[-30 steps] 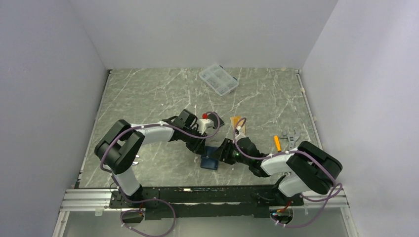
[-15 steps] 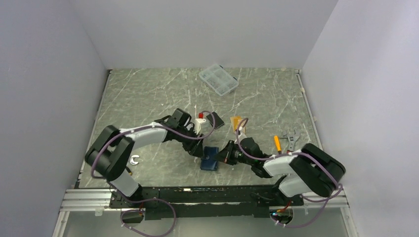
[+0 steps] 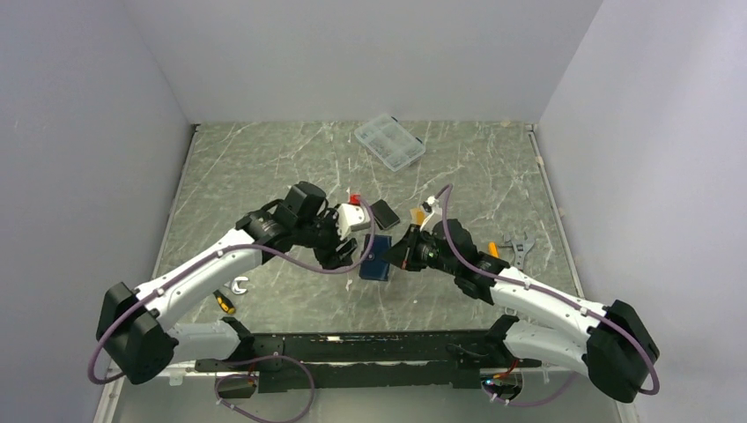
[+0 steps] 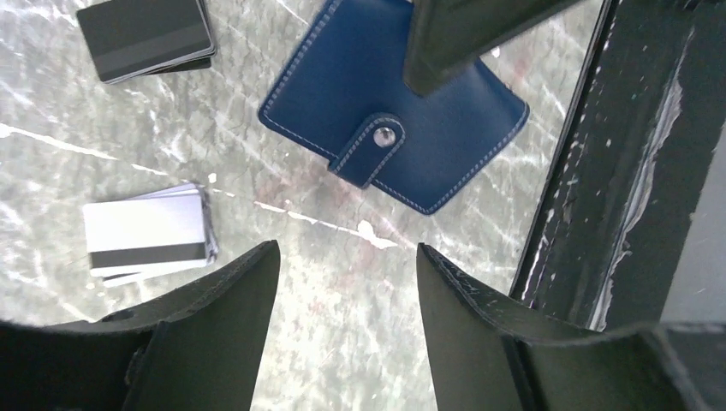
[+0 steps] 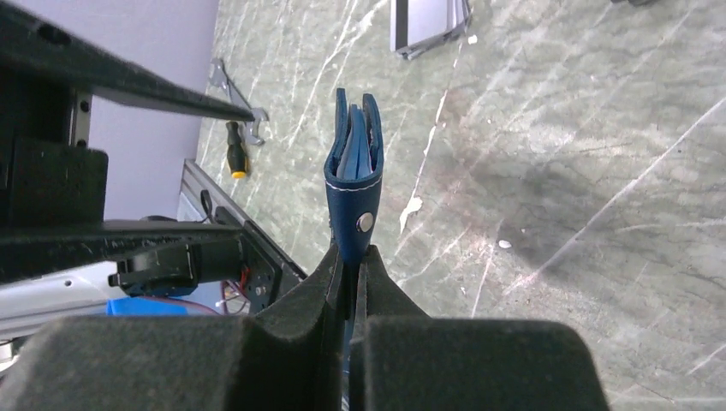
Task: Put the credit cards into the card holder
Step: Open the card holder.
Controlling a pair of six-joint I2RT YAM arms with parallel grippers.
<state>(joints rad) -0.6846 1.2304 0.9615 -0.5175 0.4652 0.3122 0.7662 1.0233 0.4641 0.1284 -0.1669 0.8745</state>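
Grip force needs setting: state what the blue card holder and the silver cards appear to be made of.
Card holder: probably leather or faux leather, matte navy, with pale stitching along its edges and a shiny metal snap. Silver cards: likely plastic, smooth with a faint sheen, thin flat edges and a dark magnetic stripe.

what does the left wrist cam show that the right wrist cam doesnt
Only left wrist: the black cards and the flat face of the card holder. Only right wrist: a screwdriver, a wrench, and the right pincer clamping the card holder edge-on. Both: the card holder and the silver cards.
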